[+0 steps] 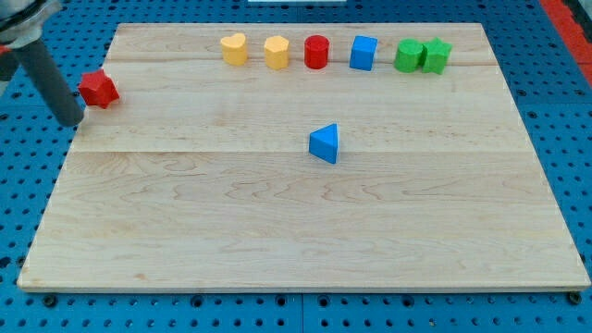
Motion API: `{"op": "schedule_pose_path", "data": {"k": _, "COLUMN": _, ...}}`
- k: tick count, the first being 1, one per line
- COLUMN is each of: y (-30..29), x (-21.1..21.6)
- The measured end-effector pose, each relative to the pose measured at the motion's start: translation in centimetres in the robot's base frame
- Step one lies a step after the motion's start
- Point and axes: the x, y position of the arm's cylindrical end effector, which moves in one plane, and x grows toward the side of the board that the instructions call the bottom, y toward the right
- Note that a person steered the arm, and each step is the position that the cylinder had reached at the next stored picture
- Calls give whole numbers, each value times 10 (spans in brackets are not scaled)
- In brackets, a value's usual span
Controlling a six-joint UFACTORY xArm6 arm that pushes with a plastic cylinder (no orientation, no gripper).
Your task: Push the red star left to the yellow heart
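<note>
The red star (97,89) lies at the left edge of the wooden board, near the view's top. The yellow heart (234,48) sits in the top row, well to the right of the red star. My tip (73,120) is at the board's left edge, just below and left of the red star, close to it or touching it. The rod slants up to the view's top left.
Along the top row, to the right of the heart: a yellow hexagon (276,52), a red cylinder (316,52), a blue cube (363,53), and two green blocks (408,55) (437,55) side by side. A blue triangle (325,143) lies mid-board.
</note>
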Motion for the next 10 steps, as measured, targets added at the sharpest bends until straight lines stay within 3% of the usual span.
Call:
{"op": "schedule_pose_path", "data": {"k": 1, "y": 20, "x": -46}}
{"op": "schedule_pose_path", "data": {"k": 2, "y": 20, "x": -32}}
{"op": "schedule_pose_path", "data": {"k": 3, "y": -21, "x": -18}}
{"op": "schedule_pose_path", "data": {"k": 4, "y": -19, "x": -34}}
{"op": "schedule_pose_path", "data": {"k": 6, "y": -5, "x": -98}}
{"op": "schedule_pose_path", "data": {"k": 8, "y": 45, "x": -108}}
{"op": "schedule_pose_path", "data": {"k": 10, "y": 60, "x": -102}}
